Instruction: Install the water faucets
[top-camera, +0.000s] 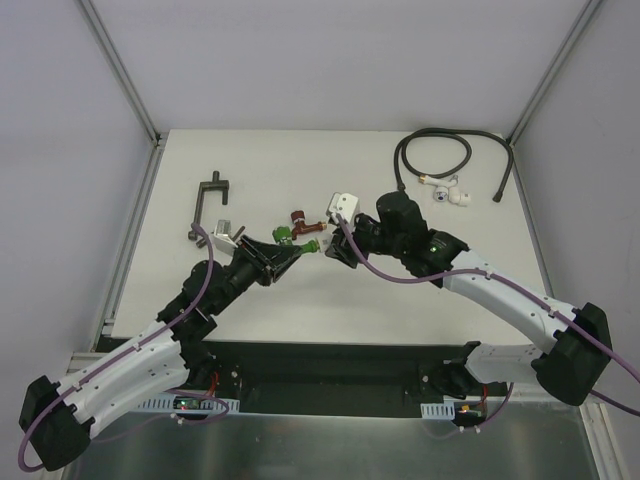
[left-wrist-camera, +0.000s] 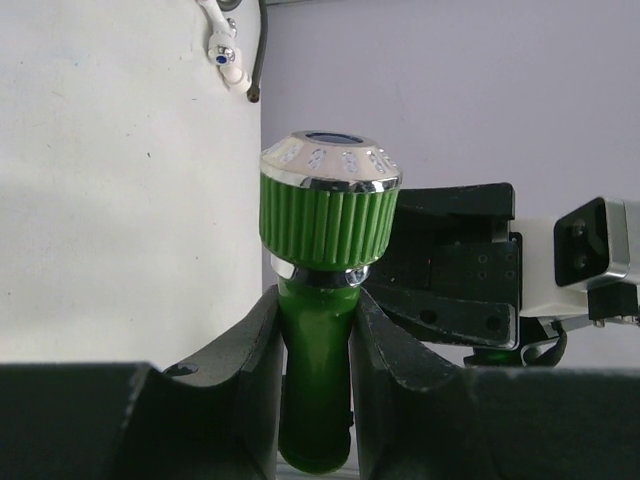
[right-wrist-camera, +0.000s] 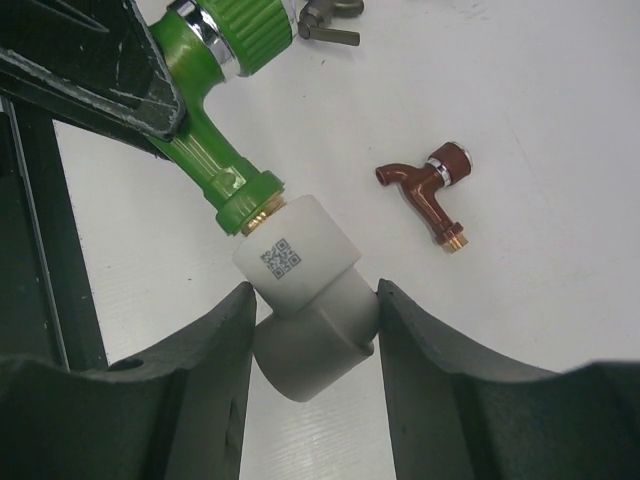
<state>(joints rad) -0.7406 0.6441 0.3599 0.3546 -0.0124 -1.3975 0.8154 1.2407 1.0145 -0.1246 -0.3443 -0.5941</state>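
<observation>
Two robot arms meet over a white table (top-camera: 330, 310), shown from above and from each wrist. Our left gripper (left-wrist-camera: 318, 320) is clamped on the stem of the green faucet (right-wrist-camera: 205, 150), with the knob pointing away from the elbow. Our right gripper (right-wrist-camera: 312, 310) is about half open around a white elbow (right-wrist-camera: 295, 255), one finger on each side. The faucet's threaded end sits at the elbow's mouth. A thin brass-coloured ring shows between the green collar and the white rim. We cannot tell how far the thread is in.

We judge the step in hand to be screwing this faucet into the elbow. To do it well, we should keep faucet and elbow on one straight line. We should hold the elbow firm so it does not turn, and rotate the faucet gently, since a tilted start could cross the thread. The smooth elbow may slip between our fingers.

The red faucet (right-wrist-camera: 425, 185) lies on the table just beyond the elbow, apart from it and untouched. Well beyond the elbow, to its right, lie a black hose (top-camera: 400, 165) and a small white fitting (top-camera: 450, 194). To the elbow's left, past our left gripper, lies a black bracket (top-camera: 210, 195). Nothing lies between the grippers but the joint. The fingers are close, though, and could bump as the faucet turns.
</observation>
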